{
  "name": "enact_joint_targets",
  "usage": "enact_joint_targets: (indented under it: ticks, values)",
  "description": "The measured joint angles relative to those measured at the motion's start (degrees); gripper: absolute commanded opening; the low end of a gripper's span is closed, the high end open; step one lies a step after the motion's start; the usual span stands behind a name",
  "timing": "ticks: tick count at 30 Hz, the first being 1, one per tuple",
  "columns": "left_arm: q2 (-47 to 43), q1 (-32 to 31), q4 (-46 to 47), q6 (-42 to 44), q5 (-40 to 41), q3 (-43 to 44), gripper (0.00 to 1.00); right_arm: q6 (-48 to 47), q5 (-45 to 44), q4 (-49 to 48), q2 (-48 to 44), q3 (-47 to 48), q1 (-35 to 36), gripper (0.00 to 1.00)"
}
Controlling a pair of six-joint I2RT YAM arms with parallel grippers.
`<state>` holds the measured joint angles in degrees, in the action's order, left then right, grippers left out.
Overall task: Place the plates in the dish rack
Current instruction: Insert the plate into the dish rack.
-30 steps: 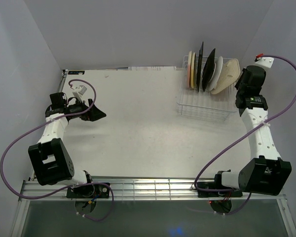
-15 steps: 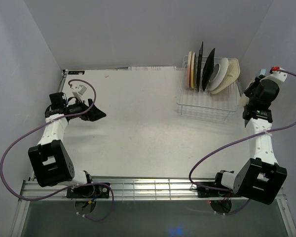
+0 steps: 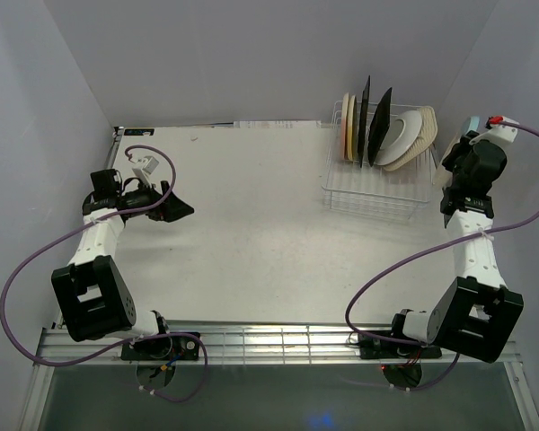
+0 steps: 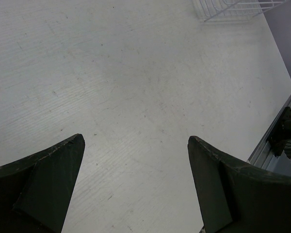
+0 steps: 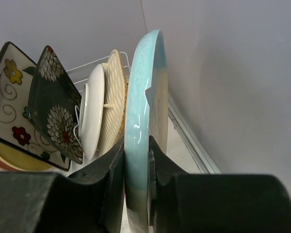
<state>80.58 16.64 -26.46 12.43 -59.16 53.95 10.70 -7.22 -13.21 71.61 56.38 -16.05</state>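
right end effector (image 5: 136, 145): pinches glossy round blue-cream plate (image 5: 145, 87) | left end effector (image 4: 136, 140): wide | dish rack (image 3: 368, 193): white wire

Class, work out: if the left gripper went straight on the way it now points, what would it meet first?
Probably the white tabletop: the open left gripper tilts down over it, nothing lies between, though depth is unclear.

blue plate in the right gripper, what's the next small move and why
Probably swing the right gripper, shut on the upright blue-cream plate, leftward toward the dish rack. The plate hangs beside the rack, not over it, and the wire slots nearer the arms than the ribbed plate look free.
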Motion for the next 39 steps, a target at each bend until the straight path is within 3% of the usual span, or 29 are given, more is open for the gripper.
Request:
enact_joint_targets:
  ticks: [28, 39]
  values:
    - [-0.6, -1.5, 0.0, 0.2, 0.0, -0.4, 0.98, -3.3, 7.7, -9.4, 4.8, -0.1, 2.2, 0.08]
    - [-0.6, -2.0, 0.0, 0.2, 0.0, -0.4, 0.98, 4.6, 11.6, -20.4, 7.1, -4.9, 2.1, 0.08]
